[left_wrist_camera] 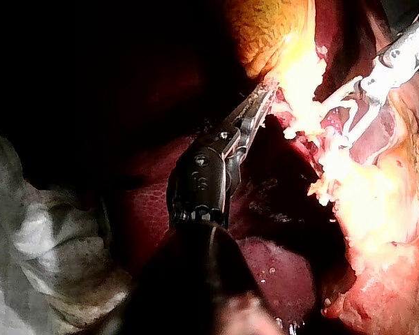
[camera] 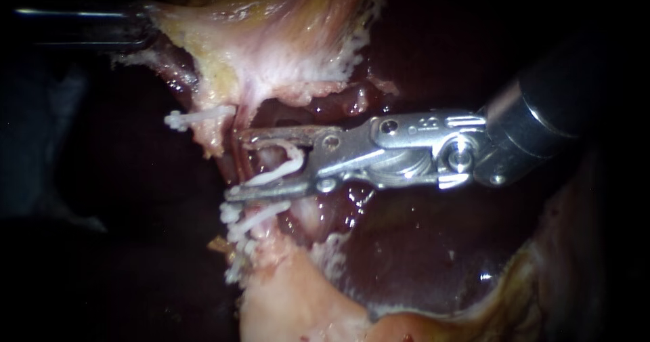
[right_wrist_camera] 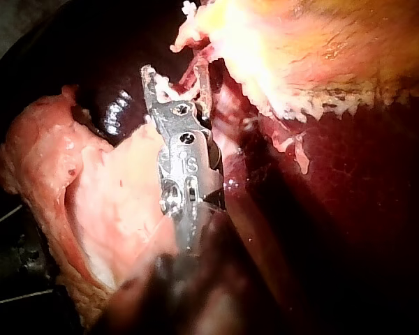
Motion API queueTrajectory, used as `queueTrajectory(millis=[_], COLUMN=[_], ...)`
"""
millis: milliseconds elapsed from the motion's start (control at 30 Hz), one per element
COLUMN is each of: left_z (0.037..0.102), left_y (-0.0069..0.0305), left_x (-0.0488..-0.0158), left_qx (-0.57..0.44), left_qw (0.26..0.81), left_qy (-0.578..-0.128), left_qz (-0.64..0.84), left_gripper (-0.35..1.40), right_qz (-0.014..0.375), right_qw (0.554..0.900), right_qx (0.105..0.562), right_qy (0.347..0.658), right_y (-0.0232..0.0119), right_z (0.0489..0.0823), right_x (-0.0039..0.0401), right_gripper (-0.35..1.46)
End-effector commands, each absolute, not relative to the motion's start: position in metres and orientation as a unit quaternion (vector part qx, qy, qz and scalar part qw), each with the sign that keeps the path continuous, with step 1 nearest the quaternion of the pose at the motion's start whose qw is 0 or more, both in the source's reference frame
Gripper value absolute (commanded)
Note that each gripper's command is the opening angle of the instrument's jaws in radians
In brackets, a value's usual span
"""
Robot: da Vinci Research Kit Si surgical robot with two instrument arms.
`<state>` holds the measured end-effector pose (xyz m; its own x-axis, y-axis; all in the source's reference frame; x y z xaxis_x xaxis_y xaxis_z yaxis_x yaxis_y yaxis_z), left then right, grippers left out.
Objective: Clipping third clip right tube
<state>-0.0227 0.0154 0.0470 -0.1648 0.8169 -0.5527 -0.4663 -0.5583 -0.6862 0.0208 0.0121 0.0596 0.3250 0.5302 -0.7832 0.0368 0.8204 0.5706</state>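
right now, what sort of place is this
Probably a surgical practice bench, not a theatre: a bare liver and pale tissue lie beside cloth, and the right instrument carries a clip near other white clips set on the tissue.

Open white clip (camera: 283, 166) set around a pale tube (camera: 269, 154), not yet closed.
The clip curves in a C between the spread jaws of the right instrument (camera: 235, 164) and touches both, with the upright tube inside its arms. One closed upper clip (camera: 196, 117) lies above and to the left; the lower clips (camera: 245, 225) cluster just below.
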Motion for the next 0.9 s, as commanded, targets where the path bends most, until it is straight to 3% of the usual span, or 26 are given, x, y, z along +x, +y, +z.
queueTrajectory(millis=[33, 900], left_z=[0.0470, 0.0468], left_y=[0.0154, 0.0153], left_x=[-0.0227, -0.0228], left_qx=[-0.480, -0.479], left_qw=[0.433, 0.434], left_qy=[-0.182, -0.182], left_qz=[0.741, 0.741], left_gripper=[-0.35, -0.35], right_qz=[0.159, 0.161], right_qw=[0.773, 0.774], right_qx=[0.254, 0.252], right_qy=[0.559, 0.558], right_y=[0.0121, 0.0126], right_z=[0.0596, 0.0589], right_x=[0.0208, 0.0166], right_gripper=[0.49, 0.49])
